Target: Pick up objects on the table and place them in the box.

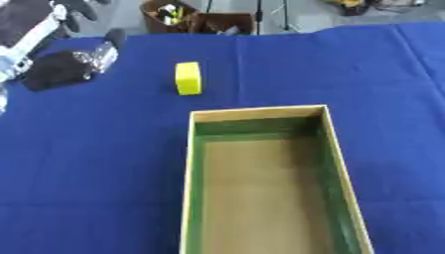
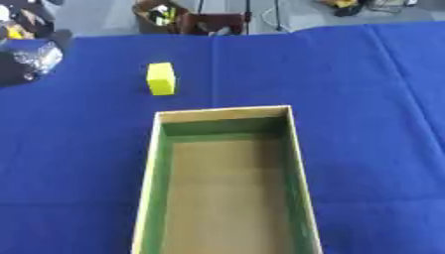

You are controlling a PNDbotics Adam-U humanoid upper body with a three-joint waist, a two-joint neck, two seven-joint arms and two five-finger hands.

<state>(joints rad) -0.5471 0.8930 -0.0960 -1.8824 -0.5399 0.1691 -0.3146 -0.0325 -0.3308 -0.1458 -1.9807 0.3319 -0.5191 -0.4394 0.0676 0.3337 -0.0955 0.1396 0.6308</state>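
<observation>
Long box (image 1: 190, 173) w/ green inner walls sits on the blue cloth (image 1: 96, 168), open top, nothing in it afaict. Yellow block (image 1: 187, 78) lies on the cloth just beyond the box's far left corner, not touching it. Left hand (image 1: 59, 69) is way off to the box's far left, dark palm low over the cloth w/ a shiny joint (image 1: 101, 57) at its thumb; can't tell if the fingers are wide or curled. Right hand doesn't show anywhere. Cardboard cartons (image 1: 198, 19) on the floor past the table's far edge.
</observation>
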